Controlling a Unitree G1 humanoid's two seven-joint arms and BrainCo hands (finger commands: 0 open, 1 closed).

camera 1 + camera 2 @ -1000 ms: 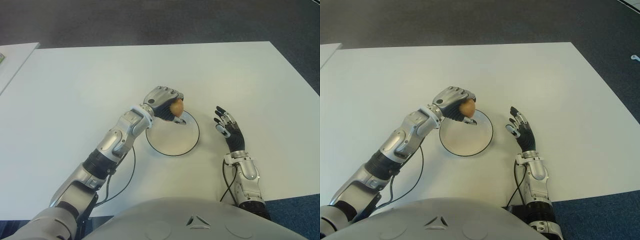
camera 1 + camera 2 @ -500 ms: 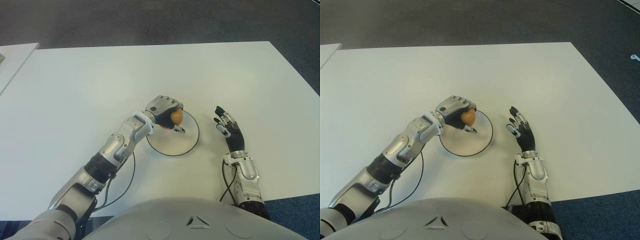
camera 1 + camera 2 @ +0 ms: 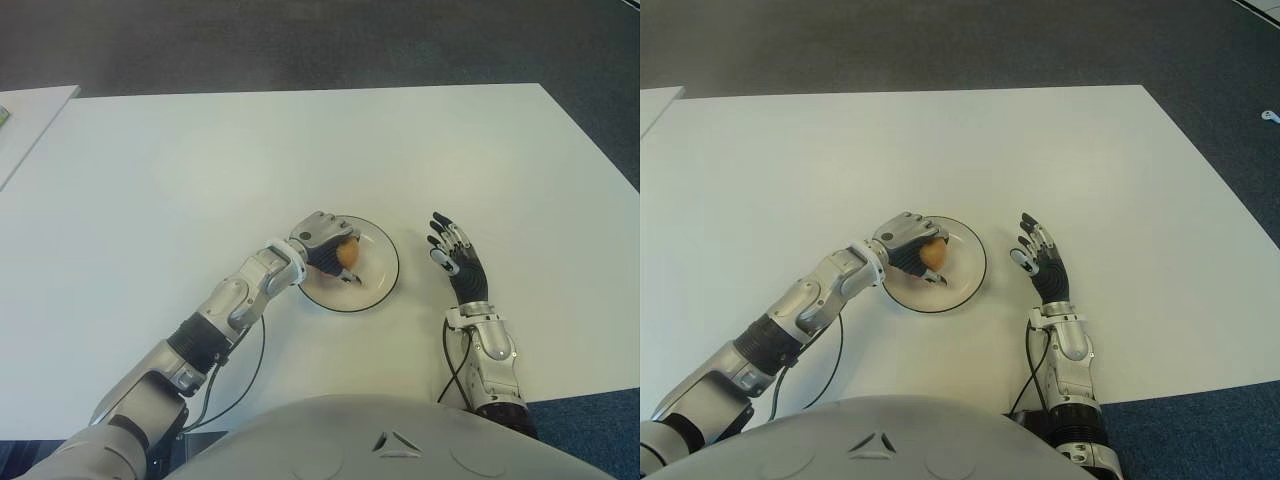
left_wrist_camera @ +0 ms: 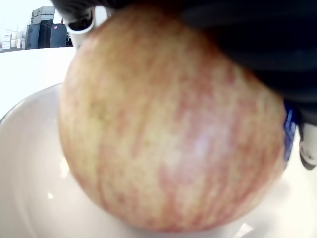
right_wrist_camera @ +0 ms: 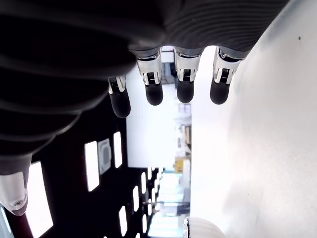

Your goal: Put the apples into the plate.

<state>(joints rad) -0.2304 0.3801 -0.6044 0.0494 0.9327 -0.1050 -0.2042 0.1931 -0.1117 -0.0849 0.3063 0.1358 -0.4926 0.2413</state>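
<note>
So the left hand (image 3: 325, 240) sits just left of the frame's centre in the left eye view, its silver knuckle plates and black fingers curled round the apple (image 3: 347, 256), gripping it over the left half of the plate (image 3: 385, 265). The plate is a round, shallow white dish with a thin dark rim, glossy looking, lying on the table (image 3: 200, 170), which is a plain matte white slab filling most of the frame, with dark carpet (image 3: 300, 40) along the top edge. The left wrist view gets right up close: the apple (image 4: 168, 129) is round and smooth, yellowish with fine red streaks running down the skin and a soft shine on it, and its bottom looks to be down on the plate's (image 4: 29, 163) smooth white inside, or a hair above, can't quite tell. Black finger (image 4: 257, 44) material wraps over the top of it. The left arm is all brushed metal shells with a black cable looping off the forearm toward the lower left. The right hand (image 3: 455, 255) shows to the right of the plate, right of centre, well apart from it, fingers straight and loosely spread, holding nothing; in its own wrist view the rounded black fingertips (image 5: 153, 91) with silver joints hang in a row.
</note>
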